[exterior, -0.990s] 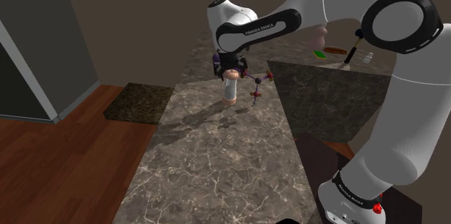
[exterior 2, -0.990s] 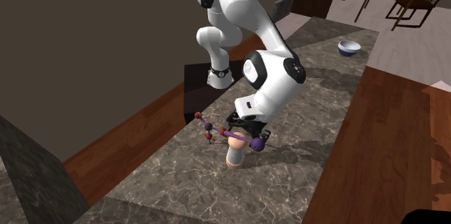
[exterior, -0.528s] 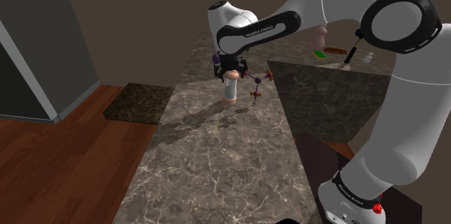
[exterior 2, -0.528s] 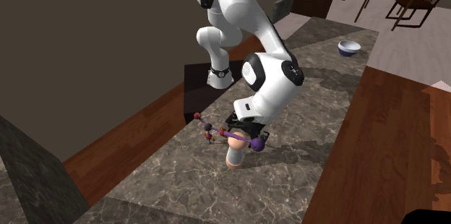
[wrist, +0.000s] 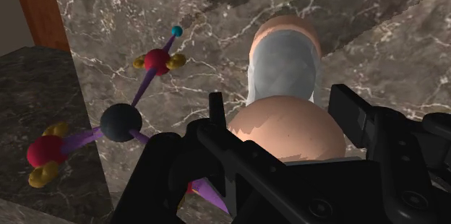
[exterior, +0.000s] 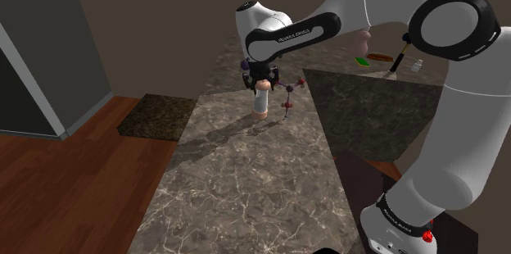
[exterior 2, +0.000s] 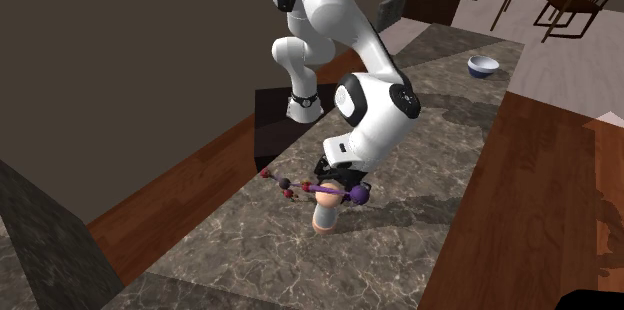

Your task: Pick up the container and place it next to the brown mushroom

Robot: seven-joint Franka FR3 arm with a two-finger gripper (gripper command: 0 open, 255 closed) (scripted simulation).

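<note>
The container [exterior: 261, 103] is a small upright thing with a pinkish-tan base, a pale grey middle and a rounded tan top, standing on the marble counter [exterior: 237, 187]. My gripper [exterior: 262, 83] comes straight down on it, and in the wrist view its fingers [wrist: 217, 110] clasp the rounded top of the container [wrist: 283, 63]. The second exterior view has the gripper [exterior 2: 330, 186] over the container [exterior 2: 324, 216]. A pinkish-brown rounded thing [exterior: 360, 43], perhaps the mushroom, stands at the far right, half hidden by the arm.
A toy molecule model [exterior: 288, 97] of purple rods and red and black balls lies against the gripper [exterior 2: 285, 184] [wrist: 121, 121]. A raised dark counter [exterior: 368, 105] borders the shoulder view's right. A blue-white bowl [exterior 2: 483, 65] sits at the counter's far end.
The fingers have closed from wide open onto the container's top. The molecule model has been nudged. The arm has barely moved.
</note>
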